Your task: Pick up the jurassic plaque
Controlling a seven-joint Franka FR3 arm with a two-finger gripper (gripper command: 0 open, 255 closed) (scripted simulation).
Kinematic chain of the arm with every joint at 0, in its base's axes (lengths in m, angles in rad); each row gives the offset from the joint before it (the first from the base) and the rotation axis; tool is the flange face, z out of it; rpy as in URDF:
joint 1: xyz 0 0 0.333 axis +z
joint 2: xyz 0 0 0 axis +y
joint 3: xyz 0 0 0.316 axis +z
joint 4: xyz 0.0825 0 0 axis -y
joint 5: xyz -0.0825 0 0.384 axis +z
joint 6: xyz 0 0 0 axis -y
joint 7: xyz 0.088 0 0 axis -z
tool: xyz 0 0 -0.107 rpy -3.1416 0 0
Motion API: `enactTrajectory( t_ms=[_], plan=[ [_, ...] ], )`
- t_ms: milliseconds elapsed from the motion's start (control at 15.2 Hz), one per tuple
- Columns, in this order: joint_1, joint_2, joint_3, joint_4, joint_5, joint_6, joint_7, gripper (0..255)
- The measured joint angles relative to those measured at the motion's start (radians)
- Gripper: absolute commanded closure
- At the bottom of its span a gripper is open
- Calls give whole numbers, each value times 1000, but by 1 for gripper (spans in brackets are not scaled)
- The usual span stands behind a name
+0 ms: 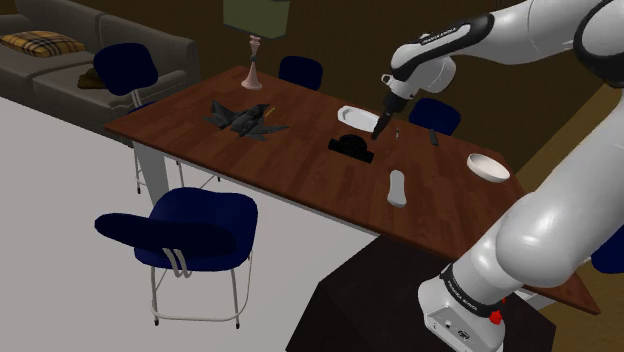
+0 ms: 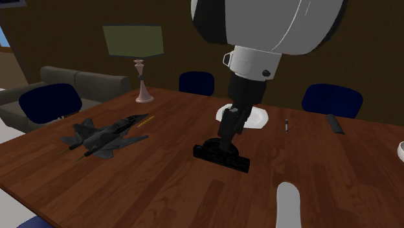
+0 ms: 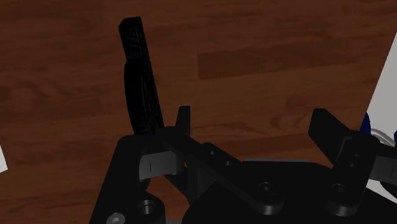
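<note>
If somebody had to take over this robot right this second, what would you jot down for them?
Gripper: open, holding nothing, low over the brown wooden table.
Narrow, flat black plaque: lying on the table just under the gripper. In the wrist view it sits beside one finger, apparently outside the gap between the two.
Done: the gripper is at the plaque.
Left: probably shift so that the plaque is between the fingers, close on it and lift. It is not yet gripped or raised.
</note>
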Motion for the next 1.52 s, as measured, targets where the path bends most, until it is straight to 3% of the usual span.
enactTrajectory(
  t_ms=[330,660,1122,1188,1518],
  plan=[
    [-52,220,16,164,158,10,-195,0],
    [-125,408,61,340,259,-9,-321,0],
    [-147,482,90,346,309,48,-369,0],
    [-148,485,91,347,310,51,-371,255],
    [-149,487,92,347,312,52,-372,255]
  ],
)
